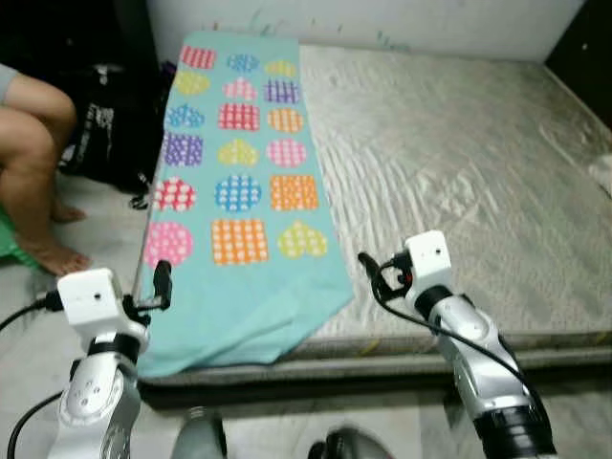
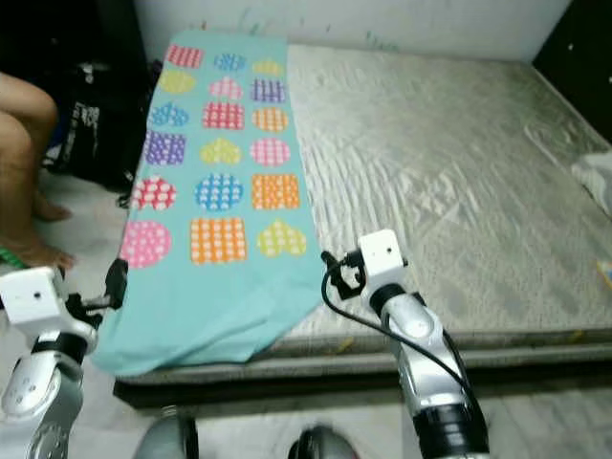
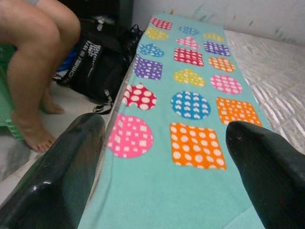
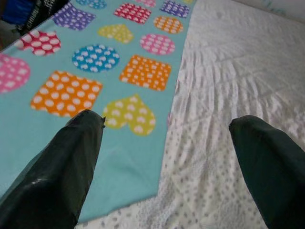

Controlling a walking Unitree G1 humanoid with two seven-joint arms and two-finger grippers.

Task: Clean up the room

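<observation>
The teal blanket (image 1: pixel 234 191) with colored shapes lies along the left side of the mattress (image 1: pixel 459 172). Both grippers hover with fingers spread and empty over the blanket's near end, the left gripper (image 3: pixel 167 157) at its left edge, the right gripper (image 4: pixel 167 143) at its right edge. Beyond the blanket's left edge a black bag (image 1: pixel 110 124) stands beside a person's legs (image 1: pixel 33 163).

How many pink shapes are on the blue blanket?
3 pink shapes on the blanket: a heart near the far end, a circle halfway along the side toward the mattress middle, and a big circle at the near, floor-side corner. None look hidden.

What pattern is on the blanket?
Teal blanket with dotted hearts, circles and squares in many colours; clearest in the left wrist view.
</observation>
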